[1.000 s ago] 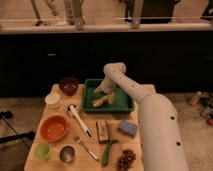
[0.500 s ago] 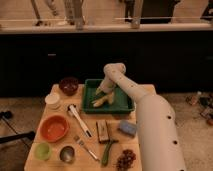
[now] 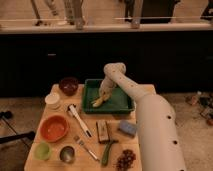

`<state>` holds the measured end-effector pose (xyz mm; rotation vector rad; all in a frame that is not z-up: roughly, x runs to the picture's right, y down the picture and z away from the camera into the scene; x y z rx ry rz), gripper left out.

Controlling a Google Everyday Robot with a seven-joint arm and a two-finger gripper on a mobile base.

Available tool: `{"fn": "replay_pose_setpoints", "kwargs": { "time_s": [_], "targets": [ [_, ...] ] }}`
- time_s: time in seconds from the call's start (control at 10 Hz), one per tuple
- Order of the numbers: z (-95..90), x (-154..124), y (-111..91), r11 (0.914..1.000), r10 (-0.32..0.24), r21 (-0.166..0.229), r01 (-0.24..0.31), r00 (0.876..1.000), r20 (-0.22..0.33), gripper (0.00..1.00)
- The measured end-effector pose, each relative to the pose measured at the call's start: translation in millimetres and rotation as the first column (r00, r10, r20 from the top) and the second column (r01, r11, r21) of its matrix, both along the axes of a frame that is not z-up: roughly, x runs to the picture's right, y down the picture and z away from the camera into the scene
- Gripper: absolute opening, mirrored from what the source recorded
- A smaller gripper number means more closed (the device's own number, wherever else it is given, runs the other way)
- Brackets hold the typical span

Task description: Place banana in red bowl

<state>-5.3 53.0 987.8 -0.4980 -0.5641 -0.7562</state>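
Gripper [image 3: 103,95]: lowered inside the rectangular green tray [image 3: 125,106], fingers closed on the upper end of the banana [image 3: 98,102]. The banana is pale yellow, smooth and slightly curved, and lies on the tray floor directly beneath the tool.

Red bowl [image 3: 53,128]: wide, shallow, round and orange-red. It stands well apart from the gripper, outside the tray and nearer the camera. A smaller dark maroon bowl [image 3: 68,85] sits just beyond the tray's far corner.

Surface: light wooden table [image 3: 114,118].

Room: speckled pale floor [image 3: 15,130], with a dark counter front [image 3: 50,60] behind.
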Motion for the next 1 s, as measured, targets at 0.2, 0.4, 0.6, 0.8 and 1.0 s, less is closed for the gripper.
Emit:
{"fn": "replay_pose_setpoints", "kwargs": {
  "time_s": [0.2,0.4,0.6,0.8,1.0],
  "targets": [
    [-10.6,-4,-9,0.9998,-0.008,0.020,0.009,1.000,-0.016,0.00],
    [-20.9,-6,-17,0.9993,-0.016,0.034,0.017,0.999,-0.028,0.00],
    [-30.2,-12,-25,0.9981,-0.029,0.053,0.031,0.999,-0.030,0.00],
    [-38.0,-18,-32,0.9966,-0.038,0.072,0.040,0.999,-0.025,0.00],
    [-44.0,-28,-37,0.9947,-0.047,0.092,0.047,0.999,-0.010,0.00]
  ]
}}
